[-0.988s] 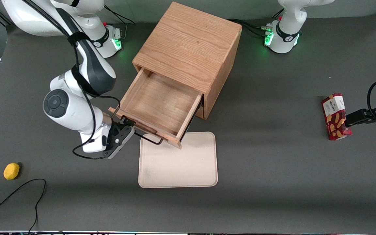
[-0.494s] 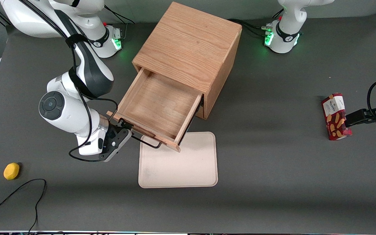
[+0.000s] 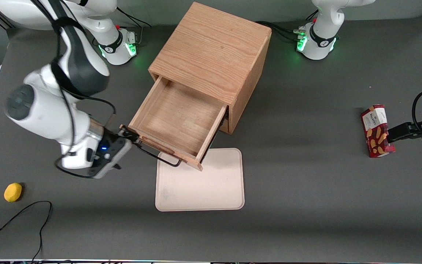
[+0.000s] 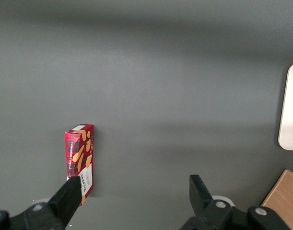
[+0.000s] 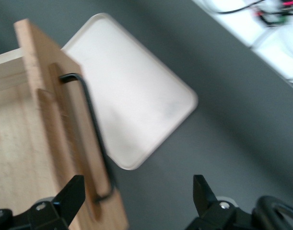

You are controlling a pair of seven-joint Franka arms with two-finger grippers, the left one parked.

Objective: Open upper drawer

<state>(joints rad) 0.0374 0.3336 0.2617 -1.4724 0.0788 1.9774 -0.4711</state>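
The upper drawer (image 3: 176, 119) of the oak cabinet (image 3: 214, 47) stands pulled far out, its wooden box bare inside. Its thin black wire handle (image 3: 159, 156) runs along the front panel and overhangs the tray. My right gripper (image 3: 127, 137) is open and holds nothing. It sits just off the end of the drawer front toward the working arm's end of the table, close to the handle's end. In the right wrist view the gripper (image 5: 136, 196) is wide open above the grey table, with the drawer front (image 5: 55, 143) and the handle (image 5: 93, 134) beside one finger (image 5: 72, 194). The lower drawer is hidden.
A cream tray (image 3: 200, 183) lies on the table in front of the drawer, partly under it; it also shows in the right wrist view (image 5: 136, 91). A yellow object (image 3: 13, 192) and a black cable (image 3: 20, 216) lie toward the working arm's end. A red cookie box (image 3: 376, 131) lies toward the parked arm's end.
The drawer slid out a little farther. My right arm then swung away toward its own end of the table and rose, and the gripper came off the handle's end.
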